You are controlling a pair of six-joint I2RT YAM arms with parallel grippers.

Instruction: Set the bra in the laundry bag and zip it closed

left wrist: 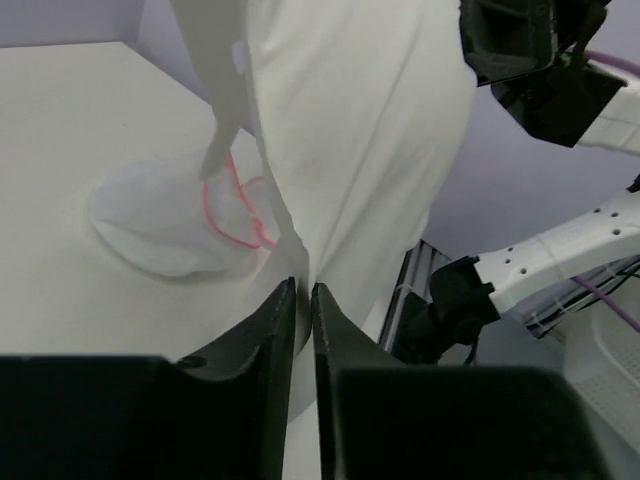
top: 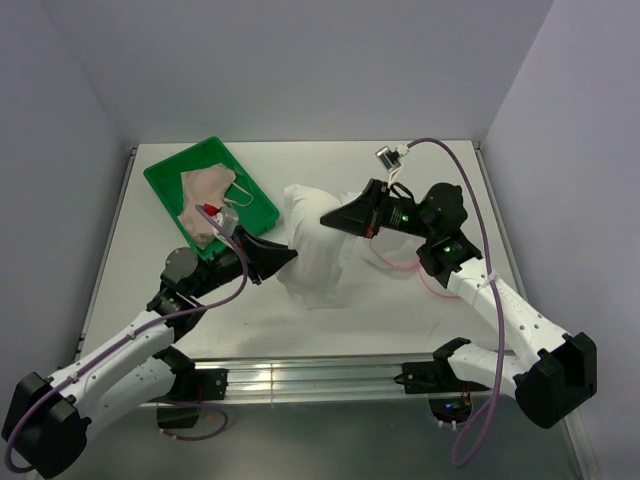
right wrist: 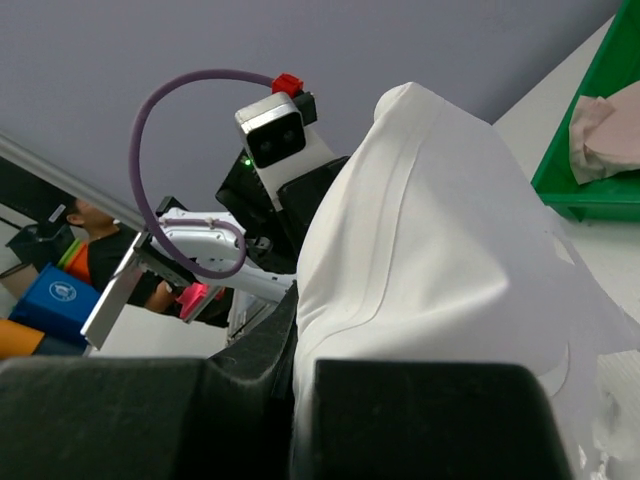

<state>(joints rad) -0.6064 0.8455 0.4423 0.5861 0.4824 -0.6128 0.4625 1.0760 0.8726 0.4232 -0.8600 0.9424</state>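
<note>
The bra (top: 312, 245), a limp whitish garment, hangs stretched between both grippers above the table's middle. My left gripper (top: 290, 256) is shut on its lower left edge; in the left wrist view (left wrist: 303, 290) the jaws pinch a thin fold of the fabric (left wrist: 360, 120). My right gripper (top: 326, 217) is shut on its upper right part; the white cloth (right wrist: 440, 250) fills the right wrist view. The laundry bag (top: 393, 264), a white mesh pouch with pink edging, lies flat on the table under the right arm. It also shows in the left wrist view (left wrist: 160, 215), behind the bra.
A green plastic tray (top: 165, 178) stands at the back left with peach-beige garments (top: 205, 192) in it; its corner shows in the right wrist view (right wrist: 590, 160). The left arm's cable loops near the tray. Walls close the table at back and sides.
</note>
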